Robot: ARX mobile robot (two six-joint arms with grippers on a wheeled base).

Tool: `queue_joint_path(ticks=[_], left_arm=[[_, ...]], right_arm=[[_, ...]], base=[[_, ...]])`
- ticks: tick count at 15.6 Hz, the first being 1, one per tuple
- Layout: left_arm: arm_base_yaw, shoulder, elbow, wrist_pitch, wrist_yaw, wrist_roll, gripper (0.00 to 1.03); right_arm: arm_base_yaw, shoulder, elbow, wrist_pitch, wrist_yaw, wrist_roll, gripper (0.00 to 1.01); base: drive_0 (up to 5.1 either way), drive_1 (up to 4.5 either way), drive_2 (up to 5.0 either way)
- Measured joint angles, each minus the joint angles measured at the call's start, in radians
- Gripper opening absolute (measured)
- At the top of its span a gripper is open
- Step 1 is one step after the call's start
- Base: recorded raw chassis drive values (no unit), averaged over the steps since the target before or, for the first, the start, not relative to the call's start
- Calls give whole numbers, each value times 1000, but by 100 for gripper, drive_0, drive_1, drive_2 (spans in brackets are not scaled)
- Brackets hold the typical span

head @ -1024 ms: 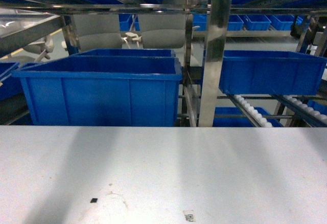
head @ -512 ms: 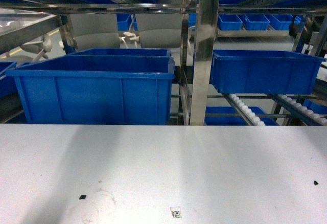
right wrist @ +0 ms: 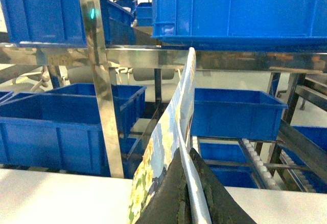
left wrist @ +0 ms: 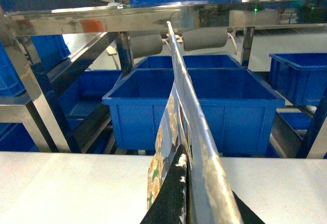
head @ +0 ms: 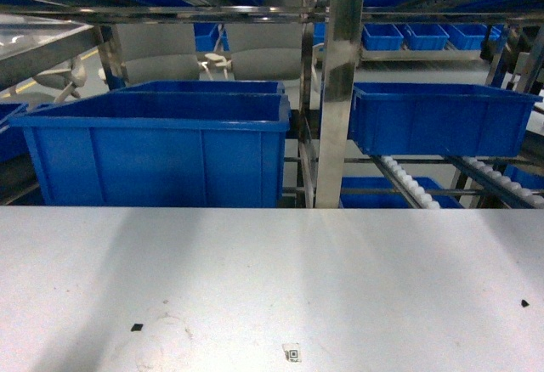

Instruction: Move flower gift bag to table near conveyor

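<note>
- Head view: the table is seen bare-topped in front of a large blue bin — no gripper is in frame.
- Left wrist view: the flower gift bag is pinched edge-on by the left gripper, above the table.
- Right wrist view: the bag's rim is clamped by the right gripper.

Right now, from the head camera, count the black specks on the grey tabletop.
2: one black speck near the front left of the tabletop, another speck at its right edge. More may lie outside the view.

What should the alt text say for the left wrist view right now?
Seen edge-on, a flower-printed gift bag rises from the dark left claw pinching its edge, above a pale grey table. Behind stand a big blue bin and shiny metal racking.
</note>
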Motion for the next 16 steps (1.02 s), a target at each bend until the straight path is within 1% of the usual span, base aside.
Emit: queue_joint_path(ticks=[2,3,4,5,6,7,9,11,12,13,15,16], left_arm=[[0,0,0,0,0,0,2],[0,0,0,0,0,0,2],[0,0,0,0,0,0,2],[0,0,0,0,0,0,2],[0,0,0,0,0,0,2],[0,0,0,0,0,0,2],[0,0,0,0,0,0,2],[0,0,0,0,0,0,2],[0,0,0,0,0,0,2],[0,0,0,0,0,0,2],[0,0,0,0,0,0,2],[0,0,0,0,0,0,2]], right_arm=[[16,165,2,147,20,-12,2],[22,253,6,217,28,-30,2],[22,327,13,263,29,-37,2],[21,418,23,320,27,-56,2],[18,510,31,358,17,-62,2],[5,608,32,401,-2,-86,2],[-29,742,36,421,-25,-109,2],[-62,829,47,437,-33,-129,2],[-88,880,55,444,-48,-144,2],[-124,942,59,447,-65,-166,2],[-171,1030,70,415,-101,-209,2],[-185,1054,82,414,-108,-216,2]], base=[[17,450,-417],[17,450,-417],[17,450,-417],[17,450,-417],[17,450,-417],[17,450,-417],[17,450,-417],[17,450,-417],[17,450,-417],[0,0,0],[0,0,0],[0,0,0]])
